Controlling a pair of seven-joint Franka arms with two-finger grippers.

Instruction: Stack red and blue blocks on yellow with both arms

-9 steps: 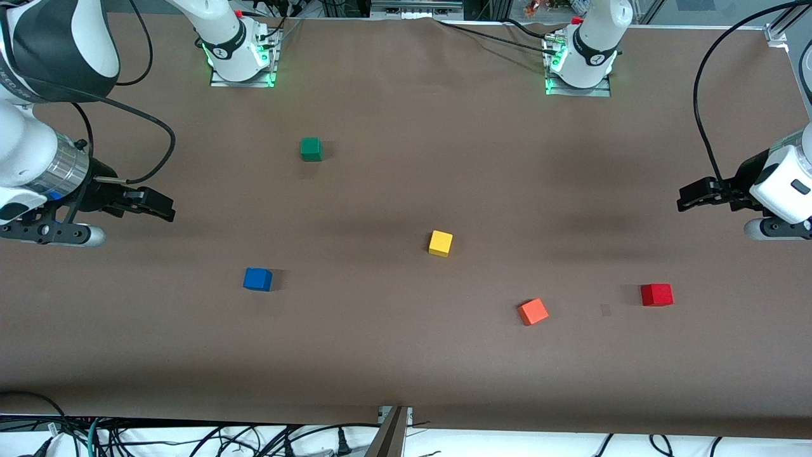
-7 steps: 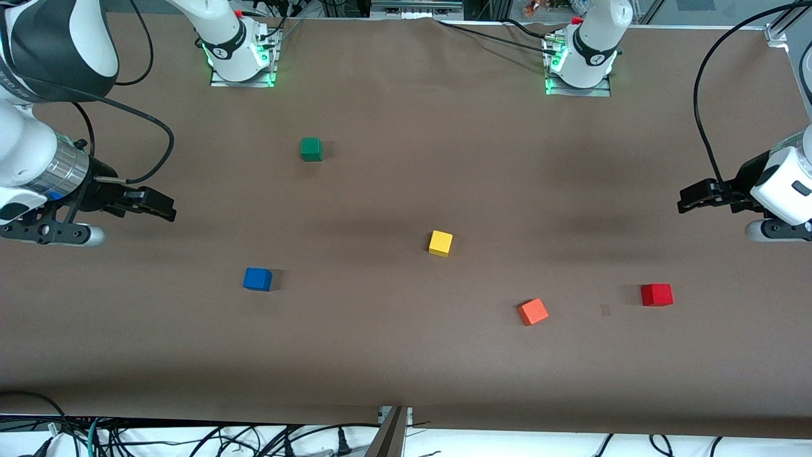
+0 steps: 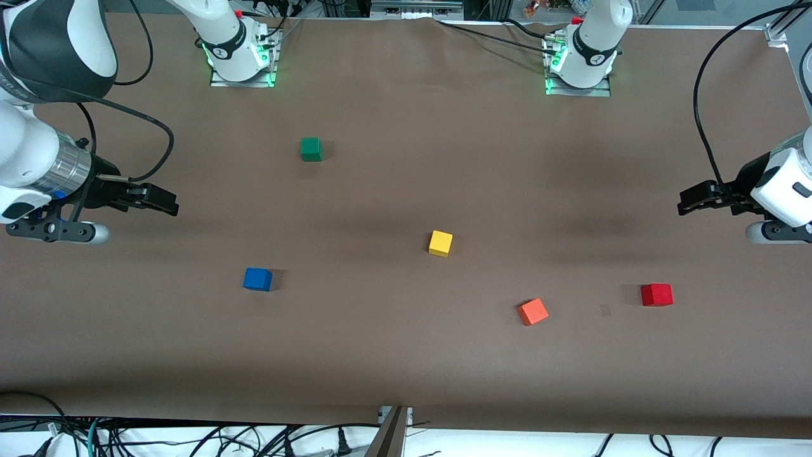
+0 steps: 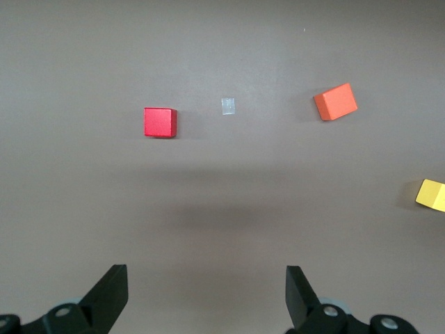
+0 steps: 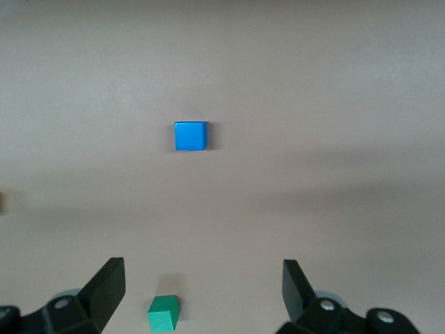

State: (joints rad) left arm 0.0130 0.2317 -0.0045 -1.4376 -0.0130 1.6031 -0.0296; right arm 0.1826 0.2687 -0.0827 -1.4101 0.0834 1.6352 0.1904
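Observation:
The yellow cube (image 3: 440, 243) sits near the table's middle; its edge shows in the left wrist view (image 4: 431, 195). The blue cube (image 3: 257, 279) lies toward the right arm's end and is also in the right wrist view (image 5: 190, 136). The red cube (image 3: 656, 294) lies toward the left arm's end and is also in the left wrist view (image 4: 160, 122). My right gripper (image 3: 168, 204) hangs open and empty above the table at its own end (image 5: 203, 292). My left gripper (image 3: 688, 202) hangs open and empty above its own end (image 4: 206, 292).
An orange cube (image 3: 533, 311) lies between the yellow and red cubes, nearer the front camera (image 4: 335, 102). A green cube (image 3: 311, 149) sits toward the robot bases (image 5: 163, 313). A small pale patch (image 4: 227, 106) marks the brown cloth (image 3: 406, 355) beside the red cube.
My right gripper has crept slightly toward the table's middle. The left gripper and all cubes have hardly moved.

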